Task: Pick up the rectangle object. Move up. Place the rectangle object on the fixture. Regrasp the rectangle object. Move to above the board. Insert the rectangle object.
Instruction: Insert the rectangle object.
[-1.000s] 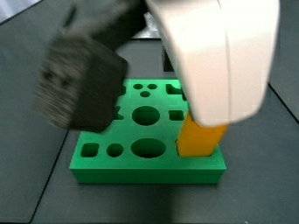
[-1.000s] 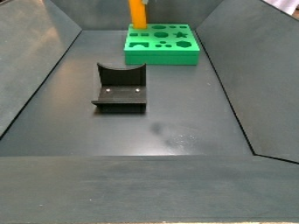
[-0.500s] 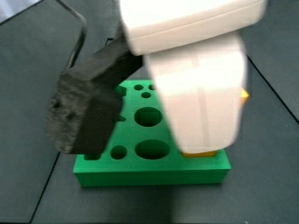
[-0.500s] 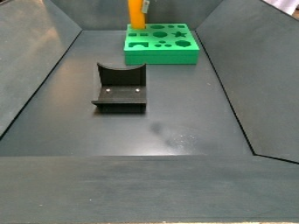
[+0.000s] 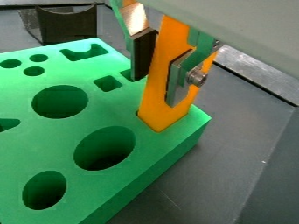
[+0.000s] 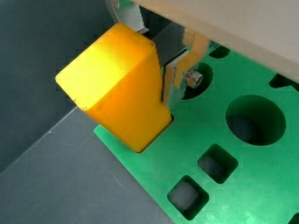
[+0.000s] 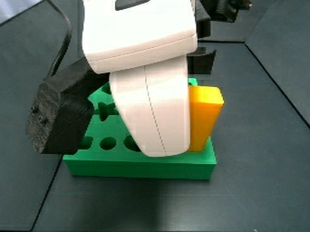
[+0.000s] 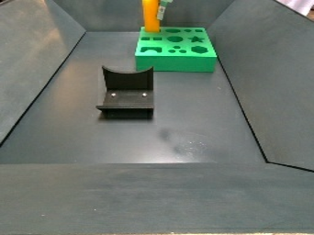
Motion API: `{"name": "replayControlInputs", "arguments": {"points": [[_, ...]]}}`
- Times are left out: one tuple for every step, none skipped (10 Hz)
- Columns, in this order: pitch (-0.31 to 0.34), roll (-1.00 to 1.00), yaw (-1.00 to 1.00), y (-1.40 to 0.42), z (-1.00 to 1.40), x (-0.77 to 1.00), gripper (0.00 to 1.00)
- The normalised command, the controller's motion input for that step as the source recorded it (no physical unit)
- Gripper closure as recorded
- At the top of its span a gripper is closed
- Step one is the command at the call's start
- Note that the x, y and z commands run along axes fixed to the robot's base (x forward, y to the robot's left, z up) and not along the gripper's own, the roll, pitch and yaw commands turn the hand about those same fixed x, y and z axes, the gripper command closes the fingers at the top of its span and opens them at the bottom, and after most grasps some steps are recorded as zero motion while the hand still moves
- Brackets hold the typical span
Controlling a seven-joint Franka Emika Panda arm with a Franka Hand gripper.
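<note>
Only the wrist views show the grip: the gripper [image 5: 162, 61], silver plate fingers [image 5: 179, 77] w/ dark pads, is clamped on the orange-yellow rectangular block [image 5: 163, 83], which stands upright w/ its lower end at a corner of the bright green slab board w/ cut-out holes [image 5: 82, 114]. In a side view the dark grey notched fixture [image 8: 127, 91] sits well apart, approx 7 o'clock of the board [image 8: 179, 50]. In a side view the white arm hangs down over the board [image 7: 145, 165], hiding most holes & the fingers; block [image 7: 208, 116] edge peeks out at 3 o'clock

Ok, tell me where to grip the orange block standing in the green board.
Grip the rectangle object on its upper half from above, across its flat faces: it stands upright in the board, lower end in a corner hole. The hand already clamps it there.
</note>
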Motion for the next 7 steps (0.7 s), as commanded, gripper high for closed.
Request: {"name": "replayControlInputs", "arguments": {"points": [[0.000,0.00,0.00,0.13,-1.00,0.44,1.00],[0.004,-0.04,0.00,0.12,-1.00,0.49,1.00],[0.026,-0.16,-0.04,0.20,-0.81,0.35,1.00],[-0.006,-0.01,0.00,0.00,0.00,0.00,1.00],[-0.007,0.00,0.00,0.00,0.00,0.00,1.00],[-0.019,-0.02,0.00,0.01,-0.03,0.00,1.00],[-0.016,0.00,0.00,0.00,-0.04,0.00,1.00]]}}
